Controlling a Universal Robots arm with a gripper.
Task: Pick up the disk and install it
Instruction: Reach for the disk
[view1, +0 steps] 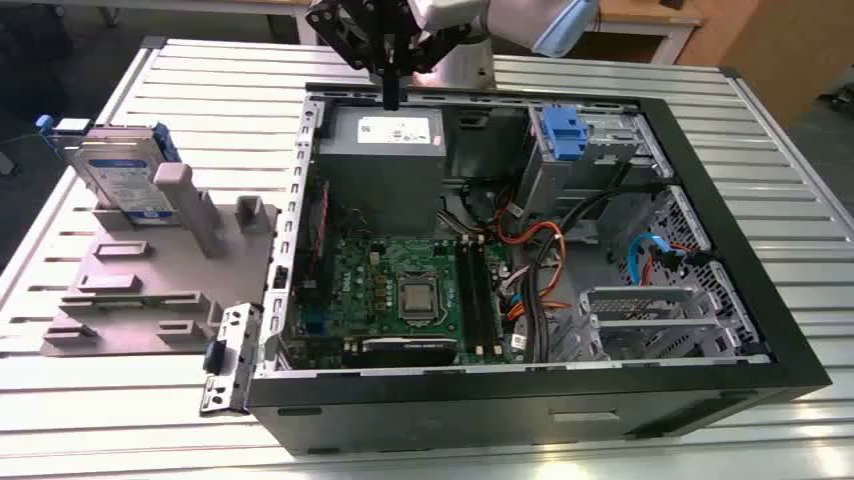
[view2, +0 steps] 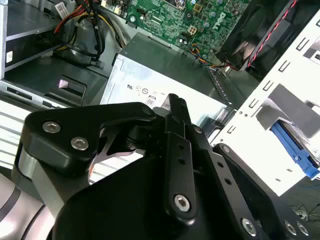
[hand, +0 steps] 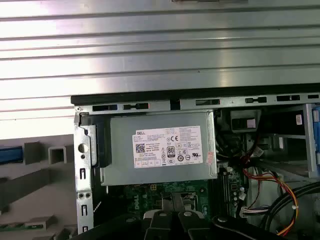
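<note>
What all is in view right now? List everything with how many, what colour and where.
disk: one, silver-grey with blue rails, standing on edge in the fixture, exterior view's left
fixture: one, grey, on the table beside the case
computer case: one, black, open, mid-table
power supply box: one, grey with white sticker, inside the case
motherboard: one, green, on the case floor
bracket: one, blue, in the drive bay
table: one, silver, slatted, under everything
gripper: one, black, shut, empty, above the case's edge by the power supply box
</note>
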